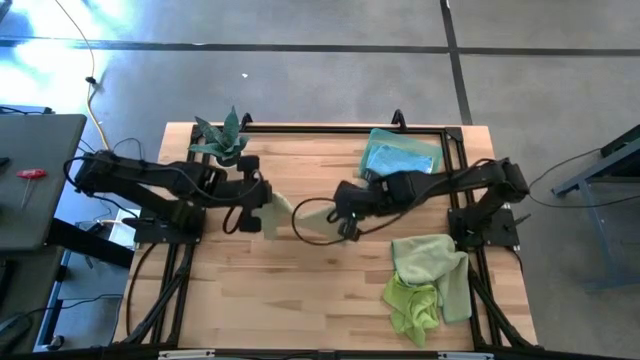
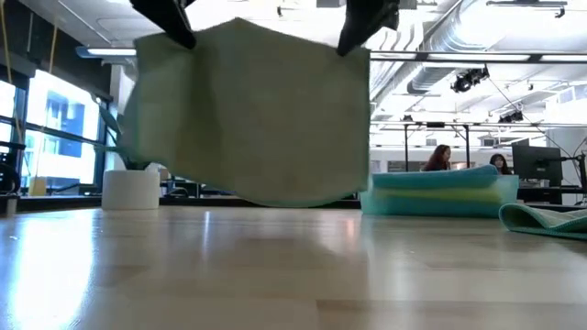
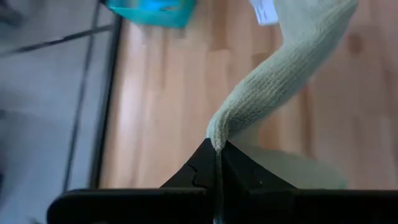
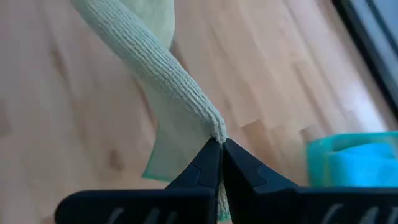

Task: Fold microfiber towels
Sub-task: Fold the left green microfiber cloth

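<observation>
A pale sage green microfiber towel (image 2: 248, 110) hangs spread between my two grippers over the middle of the table. Its lower edge is clear of the wood. My left gripper (image 1: 262, 218) is shut on one upper corner, and my right gripper (image 1: 347, 228) is shut on the other. In the low view the left gripper (image 2: 174, 20) and the right gripper (image 2: 362, 26) stand at the top of the picture. From above, the towel (image 1: 300, 218) shows only as a narrow curved strip between them. My left gripper pinches an upper corner of the towel (image 3: 216, 134) between its two fingertips, coming slanting down from the table's left. The cloth runs off toward the other arm and hangs below, clear of the table. My right gripper pinches the other upper corner (image 4: 217, 132) between its fingertips, slanting down from the table's right. The towel hangs from it as a flat sheet, lifted clear.
A spiky plant in a white pot (image 1: 225, 140) stands at the far left. A stack of folded blue and yellow towels (image 1: 400, 155) lies at the far right. A heap of loose green towels (image 1: 430, 280) lies near the right front. People sit in the room behind.
</observation>
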Robot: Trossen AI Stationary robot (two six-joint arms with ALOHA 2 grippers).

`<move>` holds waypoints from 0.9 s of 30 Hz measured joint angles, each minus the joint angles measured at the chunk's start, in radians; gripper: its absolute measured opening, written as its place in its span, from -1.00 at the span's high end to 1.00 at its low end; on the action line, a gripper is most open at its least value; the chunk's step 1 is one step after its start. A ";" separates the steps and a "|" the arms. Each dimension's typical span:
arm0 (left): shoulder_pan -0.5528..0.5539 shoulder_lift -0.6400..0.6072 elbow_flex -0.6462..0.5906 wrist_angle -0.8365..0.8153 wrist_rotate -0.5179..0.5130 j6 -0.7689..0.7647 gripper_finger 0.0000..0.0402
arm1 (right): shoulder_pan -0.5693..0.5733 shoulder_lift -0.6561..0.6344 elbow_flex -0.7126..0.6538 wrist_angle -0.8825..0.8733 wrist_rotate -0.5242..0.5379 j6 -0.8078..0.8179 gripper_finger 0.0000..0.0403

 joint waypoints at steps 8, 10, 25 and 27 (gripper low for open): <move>0.089 0.000 0.000 0.018 0.012 0.033 1.00 | -0.103 -0.005 0.000 0.016 -0.028 -0.086 1.00; 0.086 0.000 0.000 0.015 0.087 0.001 1.00 | -0.100 0.002 0.000 0.021 -0.114 -0.055 1.00; -0.131 0.091 -0.375 0.409 0.424 -0.358 1.00 | 0.071 0.262 0.000 0.055 -0.421 0.003 1.00; -0.170 0.118 -0.389 0.452 0.433 -0.376 1.00 | 0.084 0.296 0.000 0.086 -0.474 0.004 1.00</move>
